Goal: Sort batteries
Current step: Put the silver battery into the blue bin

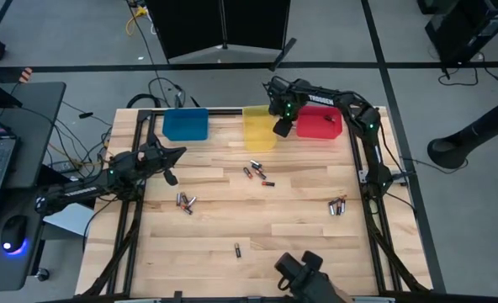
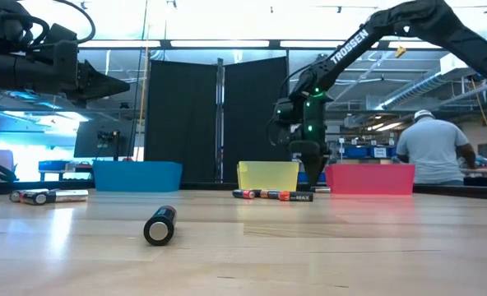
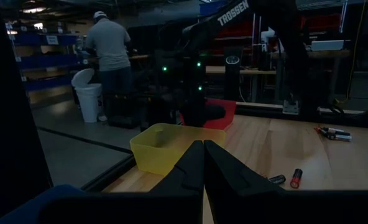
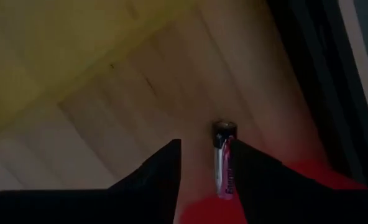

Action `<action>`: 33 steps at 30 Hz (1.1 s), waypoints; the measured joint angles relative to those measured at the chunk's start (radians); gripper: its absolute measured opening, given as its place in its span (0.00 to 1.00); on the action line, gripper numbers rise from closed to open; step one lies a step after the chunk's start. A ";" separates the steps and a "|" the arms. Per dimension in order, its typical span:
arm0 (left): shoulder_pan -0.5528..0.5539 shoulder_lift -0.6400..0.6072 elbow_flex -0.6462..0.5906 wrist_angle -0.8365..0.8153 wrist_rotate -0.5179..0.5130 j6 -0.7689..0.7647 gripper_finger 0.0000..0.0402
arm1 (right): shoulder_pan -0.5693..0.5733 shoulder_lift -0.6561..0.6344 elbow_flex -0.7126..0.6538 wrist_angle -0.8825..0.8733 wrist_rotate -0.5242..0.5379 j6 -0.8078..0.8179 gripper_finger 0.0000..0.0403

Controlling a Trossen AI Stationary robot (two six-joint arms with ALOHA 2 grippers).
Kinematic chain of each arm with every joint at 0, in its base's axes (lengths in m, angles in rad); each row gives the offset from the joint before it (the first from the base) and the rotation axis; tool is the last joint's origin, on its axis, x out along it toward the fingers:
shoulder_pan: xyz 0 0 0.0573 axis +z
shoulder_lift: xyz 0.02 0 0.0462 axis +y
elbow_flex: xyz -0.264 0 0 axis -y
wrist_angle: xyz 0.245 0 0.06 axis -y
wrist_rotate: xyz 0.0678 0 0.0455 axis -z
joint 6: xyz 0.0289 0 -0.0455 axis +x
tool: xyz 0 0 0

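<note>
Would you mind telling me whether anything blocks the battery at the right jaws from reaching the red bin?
Nothing visible does. The right gripper has its jaws parted around a battery, hovering between the yellow bin and the red bin. In the wrist view, only bare tabletop and the red bin's edge lie beneath it.

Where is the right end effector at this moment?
In the high view the right end effector is at the table's far edge, between the yellow bin and the red bin. Its wrist view shows a battery between its parted fingers.

Battery (image 4: 224,168) lower end hidden behind right pincer (image 4: 206,180) finger.
</note>
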 joint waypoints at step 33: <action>0.000 0.000 0.000 0.000 0.000 0.000 0.04 | -0.029 -0.004 -0.097 0.086 0.006 -0.041 0.14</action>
